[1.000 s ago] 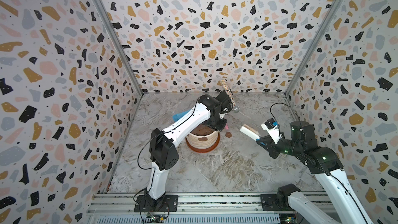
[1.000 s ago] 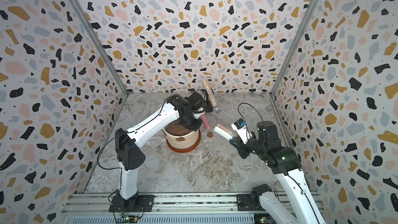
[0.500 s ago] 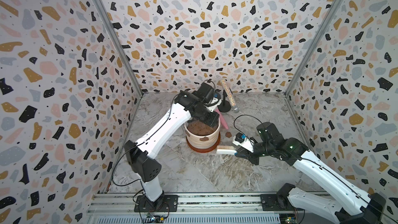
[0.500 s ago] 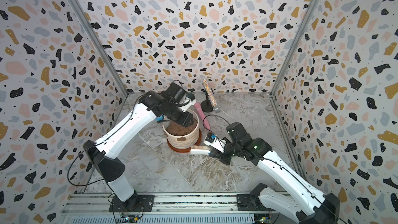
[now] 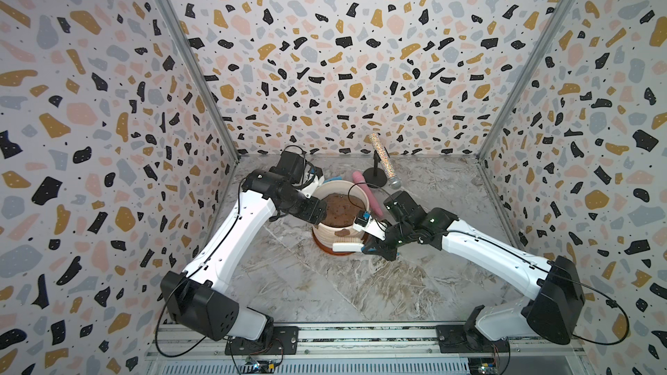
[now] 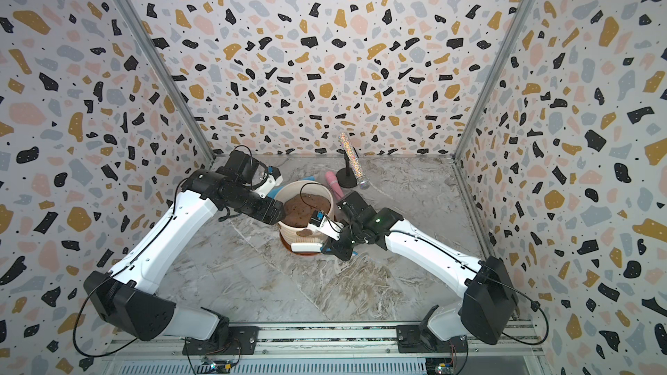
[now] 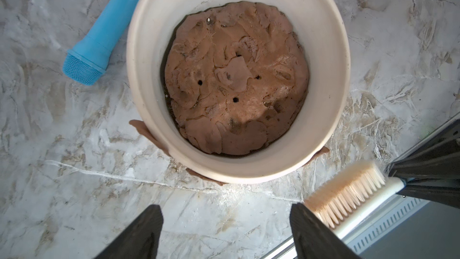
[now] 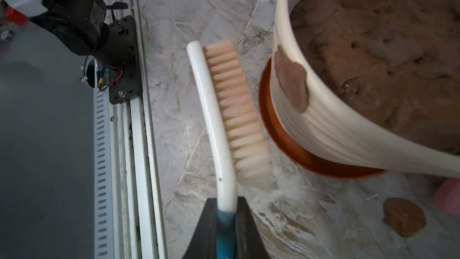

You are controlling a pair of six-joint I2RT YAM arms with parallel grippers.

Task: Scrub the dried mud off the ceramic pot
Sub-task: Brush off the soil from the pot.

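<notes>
The cream ribbed ceramic pot [image 5: 326,236] [image 6: 288,234] [image 7: 249,170] [image 8: 323,125] stands on a terracotta saucer [image 8: 286,145], filled with lumpy brown soil [image 7: 236,78]. A patch of dried mud [image 8: 291,80] [image 5: 342,232] clings to its front wall under the rim. My right gripper [image 8: 225,203] [image 5: 366,247] is shut on the blue end of a white brush [image 8: 224,110] [image 5: 346,246] [image 7: 346,195]. Its bristles face the saucer rim, just short of it and lower than the mud patch. My left gripper [image 7: 224,210] [image 5: 319,212] hovers open over the pot's left side, holding nothing.
A loose brown patch [image 8: 403,216] lies on the floor right of the pot. A blue microphone [image 7: 99,33] lies behind the pot, with a pink one [image 5: 368,193] and a glitter one on a stand [image 5: 382,160] nearby. The metal rail [image 8: 134,145] runs along the front edge.
My left gripper has opened and drawn back to the pot's left side. My right arm has swung the brush down and left, along the pot's front wall.
</notes>
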